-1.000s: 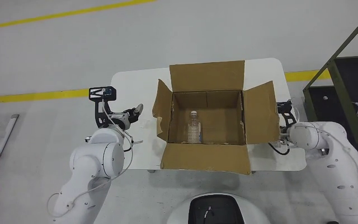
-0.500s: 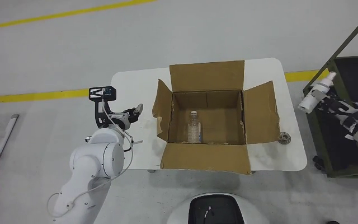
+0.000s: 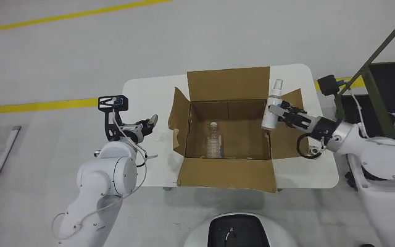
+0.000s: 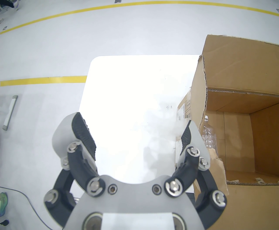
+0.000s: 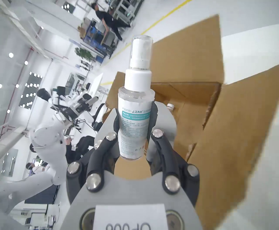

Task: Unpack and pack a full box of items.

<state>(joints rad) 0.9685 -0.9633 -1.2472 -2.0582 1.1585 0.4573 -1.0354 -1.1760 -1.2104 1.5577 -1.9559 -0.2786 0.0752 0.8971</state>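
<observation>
Right gripper (image 3: 276, 115) back over box (image 3: 228, 83) wall, grasping spray bottle (image 5: 136, 102), left gripper (image 4: 134, 127) released, water bottle (image 4: 208, 135) partly hidden

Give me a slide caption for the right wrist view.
Right tool shut on a spray bottle, the open cardboard box just beyond it.

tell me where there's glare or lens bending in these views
Left wrist view: glare whitens the table, with a hazy patch beside the box, and the yellow line bows from lens distortion. Right wrist view: bright lights sit behind, and the spray bottle in the right hand is evenly lit. Top view: flat light, soft shade inside the box.
</observation>
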